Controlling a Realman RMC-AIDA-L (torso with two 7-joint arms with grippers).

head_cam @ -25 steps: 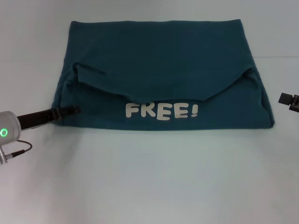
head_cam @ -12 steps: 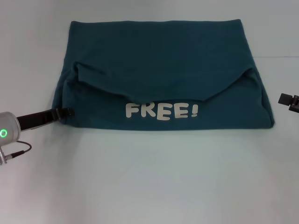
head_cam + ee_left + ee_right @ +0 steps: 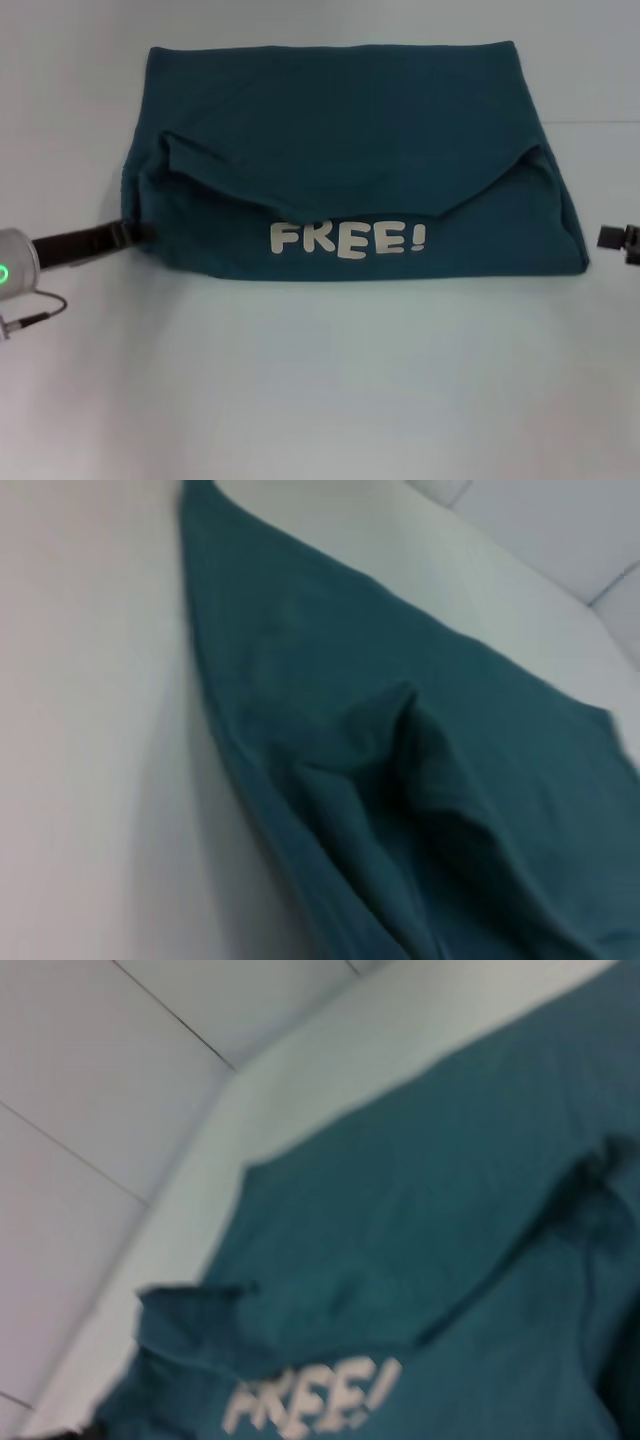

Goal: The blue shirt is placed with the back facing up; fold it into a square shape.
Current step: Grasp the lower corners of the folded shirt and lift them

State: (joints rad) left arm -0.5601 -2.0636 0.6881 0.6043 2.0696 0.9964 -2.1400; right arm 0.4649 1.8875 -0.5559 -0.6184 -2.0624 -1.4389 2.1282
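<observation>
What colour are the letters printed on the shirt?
White: the word FREE! on the blue shirt, clearest in the head view.

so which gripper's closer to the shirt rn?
Left. The left gripper touches the blue shirt at its left edge; the right gripper sits just off its right edge, apart.

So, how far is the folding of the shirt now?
Partly done. The shirt lies on the table already folded: both sleeve sides are turned in and a flap covers the middle, above the "FREE!" print. In hand: the left gripper is at its left edge; the right gripper waits off the right edge. Left: it is wider than a square, so at least one more fold.
</observation>
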